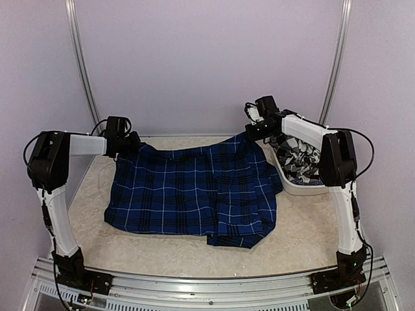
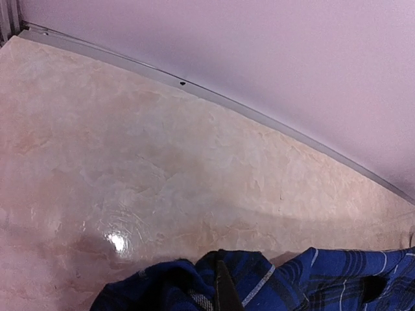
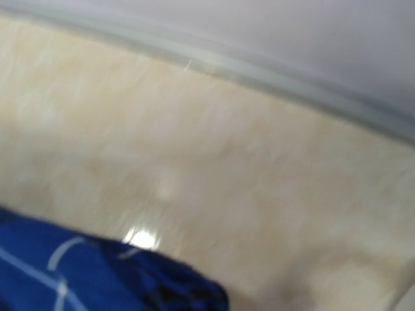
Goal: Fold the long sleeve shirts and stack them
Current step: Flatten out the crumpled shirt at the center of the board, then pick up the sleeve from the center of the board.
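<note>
Looking from above, found the blue shirt [image 1: 194, 191] spread rumpled across the middle of the bench [image 1: 162, 253], with its far edge drawn up in two peaks. Found the left pincer [image 1: 133, 144] pressed together on the far-left peak and the right pincer [image 1: 251, 129] pressed together on the far-right one. Judged both to be pinching cloth, not merely touching it. Noted the near-right part doubled over in a loose flap, with no neat fold anywhere. Noted the checked shirt [image 1: 299, 159] heaped in a white tub [image 1: 305, 189] at the right side, just beside the blue one and unfolded.

Turning to the left wrist view, saw bunched blue plaid at the bottom edge, gathered round a dark finger [image 2: 225, 293], with bare bench beyond and the back wall [image 2: 259, 52] past that. Took this to agree with a closed grip on a corner of the cloth.

Turning to the right wrist view, met heavy blur: a wedge of blue plaid at the lower left, pale bench above it, own fingers not made out. Could not tell the grip from this view alone; leaned on the overhead view for it.

Judged the task barely begun: first shirt only at the straightening stage, no fold made, second shirt waiting in the tub, no stack started. Left to do: flatten the blue one, fold its sleeves and body, fetch and fold the checked one, set one upon the other.
</note>
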